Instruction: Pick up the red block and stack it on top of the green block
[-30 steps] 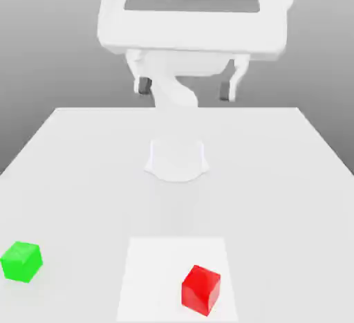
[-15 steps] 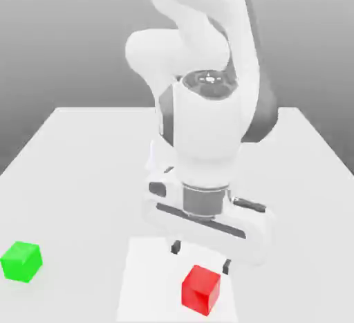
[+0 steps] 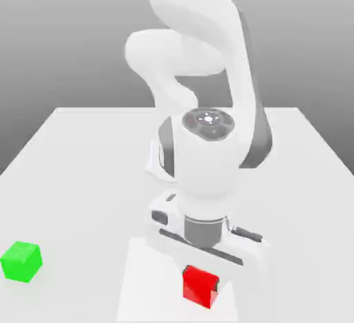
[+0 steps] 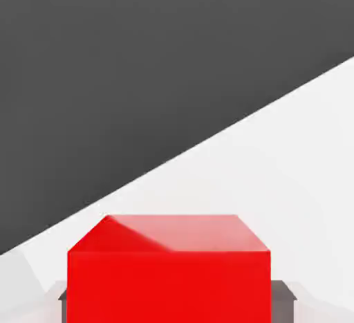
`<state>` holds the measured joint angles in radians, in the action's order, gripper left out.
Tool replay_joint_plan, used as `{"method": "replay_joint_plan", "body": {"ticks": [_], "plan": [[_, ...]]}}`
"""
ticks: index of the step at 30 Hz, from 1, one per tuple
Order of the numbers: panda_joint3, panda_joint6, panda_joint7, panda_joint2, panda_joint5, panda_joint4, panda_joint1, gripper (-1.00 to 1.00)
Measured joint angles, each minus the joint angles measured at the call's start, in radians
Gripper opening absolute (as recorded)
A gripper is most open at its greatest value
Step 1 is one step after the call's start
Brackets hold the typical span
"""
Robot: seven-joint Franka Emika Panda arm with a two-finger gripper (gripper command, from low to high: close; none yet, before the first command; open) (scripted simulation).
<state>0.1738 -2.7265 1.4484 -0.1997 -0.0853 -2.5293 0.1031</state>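
In the exterior view, the gripper [image 3: 205, 277] has its hand low over the near part of the white table [image 3: 76, 155], with the red block [image 3: 200, 285] directly beneath it and partly covered by the hand's wide body. The green block [image 3: 21, 261] sits on the table well apart, toward the exterior view's left, at about the same nearness as the red one. So the coming move turns on this: once the red block is lifted higher, it has to travel sideways to that left, with little change in near or far. In the hand view, the red block [image 4: 169, 273] stands square between the two dark pads [image 4: 282, 291], which sit against its opposite side faces; I judge the pincer clenched on the block, and the block looks to be slightly off the table already. The block is a cube with no long axis, but its turn still matters for the grasp.
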Motion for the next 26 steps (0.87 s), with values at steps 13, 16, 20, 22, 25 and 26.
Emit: {"method": "replay_joint_plan", "body": {"ticks": [13,16,20,22,25,26], "plan": [[-0.320,0.057,0.010,-0.004,0.152,0.061,0.358,-1.00],[-0.319,-0.002,-0.008,-0.077,0.186,0.075,0.390,1.00],[-0.319,-0.002,-0.008,-0.077,0.186,0.075,0.390,1.00],[-0.322,-0.005,-0.008,-0.085,0.190,0.078,0.397,1.00],[-0.338,0.076,0.018,0.001,0.154,0.074,0.390,1.00],[-0.342,0.109,0.028,0.037,0.140,0.072,0.389,1.00]]}}
